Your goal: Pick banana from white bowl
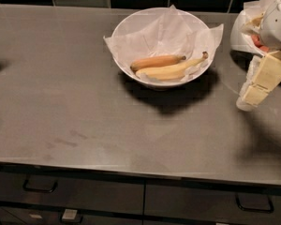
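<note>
The white bowl, lined with crinkled white paper, stands on the steel counter at centre back. In it lies the pale-yellow curved banana, its dark stem tip pointing right, in front of a shorter orange-toned banana. My gripper hangs from the arm at the right edge, to the right of the bowl and clear of it, above the counter. It holds nothing that I can see.
A second white bowl with small red pieces stands at the far right, partly behind my arm. The counter's front edge runs across the lower part, with drawers and handles below. Dark tiles back the counter.
</note>
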Motion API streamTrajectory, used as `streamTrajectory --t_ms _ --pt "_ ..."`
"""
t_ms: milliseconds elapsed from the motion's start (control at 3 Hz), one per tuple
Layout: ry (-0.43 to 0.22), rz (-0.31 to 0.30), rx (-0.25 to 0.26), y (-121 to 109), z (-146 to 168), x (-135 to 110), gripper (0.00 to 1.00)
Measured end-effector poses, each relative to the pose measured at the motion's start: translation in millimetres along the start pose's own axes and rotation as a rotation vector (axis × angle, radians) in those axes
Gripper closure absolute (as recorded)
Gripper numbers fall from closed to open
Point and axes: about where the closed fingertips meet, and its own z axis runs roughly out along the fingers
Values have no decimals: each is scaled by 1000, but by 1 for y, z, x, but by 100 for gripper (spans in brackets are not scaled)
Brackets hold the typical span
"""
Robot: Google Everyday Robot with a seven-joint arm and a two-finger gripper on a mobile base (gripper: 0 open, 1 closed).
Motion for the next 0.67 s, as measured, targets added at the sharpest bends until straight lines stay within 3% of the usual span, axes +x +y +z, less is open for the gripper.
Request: streamTrajectory --t_ms 667 --pt "-207 -58 -60 -46 39 -53 0"
